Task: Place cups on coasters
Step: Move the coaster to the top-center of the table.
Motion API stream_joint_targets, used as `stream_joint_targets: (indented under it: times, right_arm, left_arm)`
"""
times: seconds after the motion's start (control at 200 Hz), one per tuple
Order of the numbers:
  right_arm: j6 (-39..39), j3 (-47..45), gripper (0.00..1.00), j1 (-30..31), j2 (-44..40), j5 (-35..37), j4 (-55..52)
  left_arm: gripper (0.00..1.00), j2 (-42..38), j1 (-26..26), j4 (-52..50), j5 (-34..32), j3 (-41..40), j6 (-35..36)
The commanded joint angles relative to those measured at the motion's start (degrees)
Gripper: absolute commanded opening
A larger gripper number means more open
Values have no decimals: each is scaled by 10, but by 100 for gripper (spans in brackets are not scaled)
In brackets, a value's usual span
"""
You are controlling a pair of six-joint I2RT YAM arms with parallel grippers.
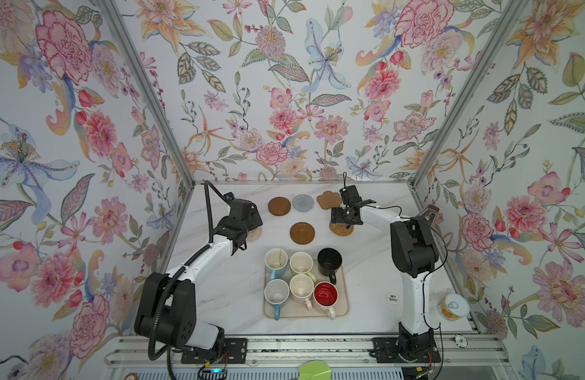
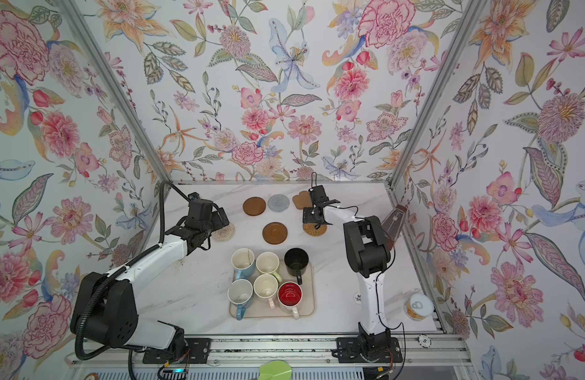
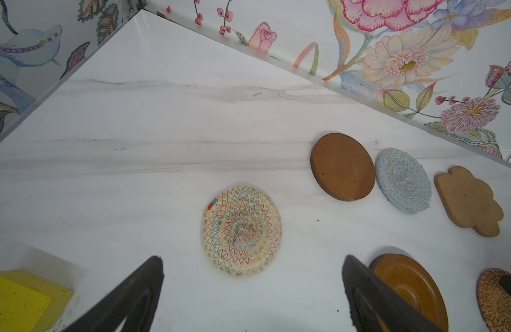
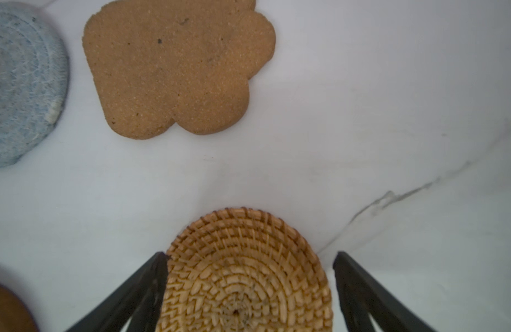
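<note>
Enclosure of three walls (image 1: 284,82) papered in a floral print, pink, orange and blue blooms on white, joined at the far corners by bare aluminium posts (image 1: 143,85). Table (image 1: 232,296): white marble-look top with grey veining, evenly lit. Slotted aluminium rail (image 1: 317,345) along its near edge.

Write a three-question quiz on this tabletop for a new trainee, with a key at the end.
1. How many coasters lie on the table?
2. Which coaster shows between the open fingers of the right gripper in its wrist view? A golden rattan coaster; B grey; C flower-shaped.
3. True or false: the left gripper is open and holds nothing.
Key: 1 six; 2 A; 3 true.
</note>
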Motion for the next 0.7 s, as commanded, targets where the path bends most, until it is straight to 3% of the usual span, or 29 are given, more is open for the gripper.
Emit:
stream_joint_targets:
  times: [0.0,0.33,0.691]
  right_arm:
    - [-9,-16,92,7,-56,14,-22]
    - [12,-94,91,20,-81,6,-24]
    - [13,-85,88,20,-39,-11,-12]
  left_arm:
    - [99,-10,6,4,4,-7,-10]
    - [99,-13,8,7,10,-10,-7]
    - [99,-27,10,7,8,-19,-13]
